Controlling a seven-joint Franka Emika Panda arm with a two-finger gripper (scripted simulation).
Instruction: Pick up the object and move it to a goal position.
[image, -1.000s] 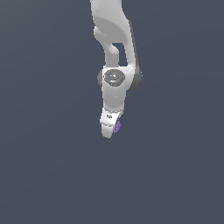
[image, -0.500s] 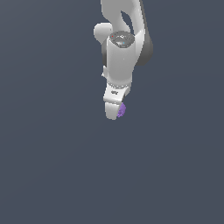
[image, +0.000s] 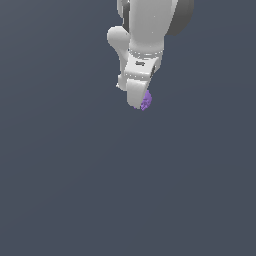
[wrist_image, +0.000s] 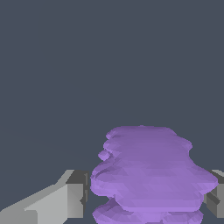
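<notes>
Backdrop (image: 65, 190): uniform dark slate-grey, fills the exterior view from the upper left through the whole lower half. No edges, seams or markings resolved. Wrist view shows the same flat grey across its upper part.

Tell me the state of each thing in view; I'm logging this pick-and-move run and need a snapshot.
end effector: shut on the purple blob, pointing down.
purple blob: gripped between the fingers, lifted clear of the surface; its lumpy side sticks out past the fingertip in the exterior view.
</notes>
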